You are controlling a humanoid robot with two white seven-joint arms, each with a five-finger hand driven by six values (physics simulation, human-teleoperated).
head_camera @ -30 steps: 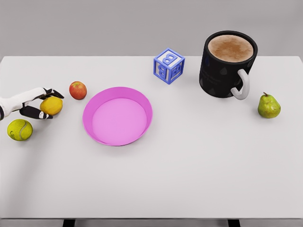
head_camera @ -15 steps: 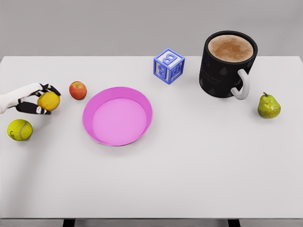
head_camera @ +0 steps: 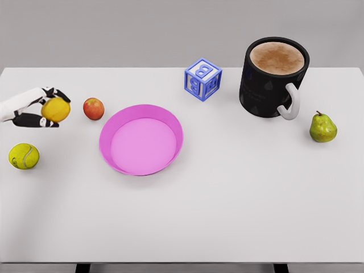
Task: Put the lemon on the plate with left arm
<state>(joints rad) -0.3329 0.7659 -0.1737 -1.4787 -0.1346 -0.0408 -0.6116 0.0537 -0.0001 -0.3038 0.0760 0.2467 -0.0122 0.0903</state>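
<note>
A yellow lemon (head_camera: 56, 109) is held at the far left of the table, lifted a little off the surface. My left hand (head_camera: 48, 108) comes in from the left edge and is shut on it, dark fingertips above and below the fruit. The pink plate (head_camera: 170, 121) lies flat to the right of the hand, left of the table's middle, with nothing in it. The right arm does not show.
A red apple (head_camera: 94, 108) sits between the lemon and the plate. A tennis ball (head_camera: 24, 156) lies near the left edge below the hand. Further back stand a blue letter block (head_camera: 203, 79) and a large black mug (head_camera: 274, 77); a green pear (head_camera: 322, 127) is at right.
My left hand has risen with the lemon, moving up and slightly away from the tennis ball. Nothing else has moved.
</note>
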